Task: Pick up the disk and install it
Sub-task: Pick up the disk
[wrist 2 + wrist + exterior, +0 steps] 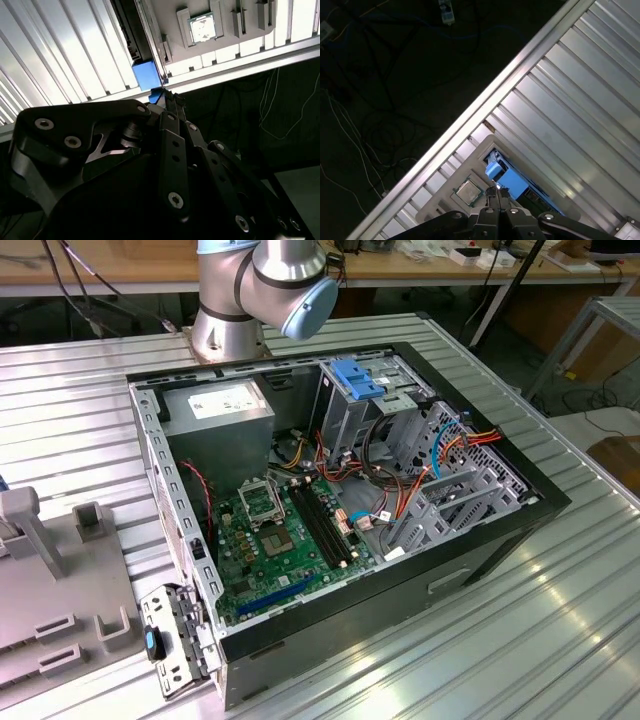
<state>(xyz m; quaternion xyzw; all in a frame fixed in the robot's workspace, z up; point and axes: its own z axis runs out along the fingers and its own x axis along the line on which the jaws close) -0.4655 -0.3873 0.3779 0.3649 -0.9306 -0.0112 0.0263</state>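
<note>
The disk (506,179) stands on edge in a slot of a grey fixture tray (436,211), and its bright blue carrier end faces the camera. In the second wrist view the same blue end of the disk (147,75) sits by the tray's edge. My gripper (498,190) hangs well above it, fingertips lined up over the blue end and pressed together with nothing between them. The black linkage of the gripper (169,98) tapers to that same closed tip. The open computer case (340,495) lies on the ribbed table, with a metal drive cage (375,405) at its back.
A processor chip (467,191) rests in a tray pocket beside the disk. The tray sits near the table edge (470,120), beyond which are dark floor and cables. In the exterior view, the arm's base (250,300) stands behind the case, and the power-supply box (215,410) sits inside it.
</note>
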